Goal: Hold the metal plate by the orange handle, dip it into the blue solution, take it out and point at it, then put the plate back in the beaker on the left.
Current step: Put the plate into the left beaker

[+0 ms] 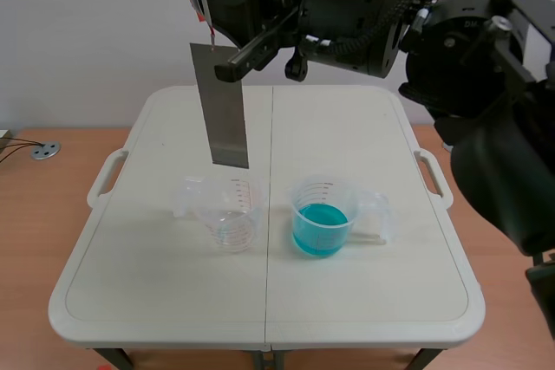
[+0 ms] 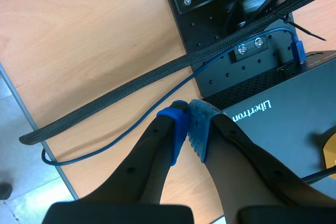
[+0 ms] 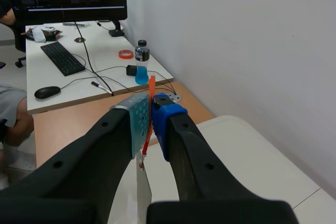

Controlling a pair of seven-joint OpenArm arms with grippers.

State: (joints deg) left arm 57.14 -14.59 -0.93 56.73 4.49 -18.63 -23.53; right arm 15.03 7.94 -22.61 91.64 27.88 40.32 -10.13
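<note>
Left gripper [image 2: 188, 127]: blue-padded fingers pressed together on nothing, off the tabletop, above a wooden surface crossed by a braided black cable [image 2: 131, 93]. On the white folding tabletop [image 1: 364, 301], near its middle: clear plastic beaker of blue solution [image 1: 320, 218] right of the centre seam, empty clear plastic beaker [image 1: 227, 211] left of it, apart. Right gripper [image 3: 151, 116], raised, clamps the thin orange handle [image 3: 152, 85]. The flat grey metal plate [image 1: 222, 110] hangs upright from it, lower edge above the empty beaker.

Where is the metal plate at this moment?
In the scene view the metal plate hangs left of centre, just above the clear beaker, held by its orange handle in the right arm's fingers.
</note>
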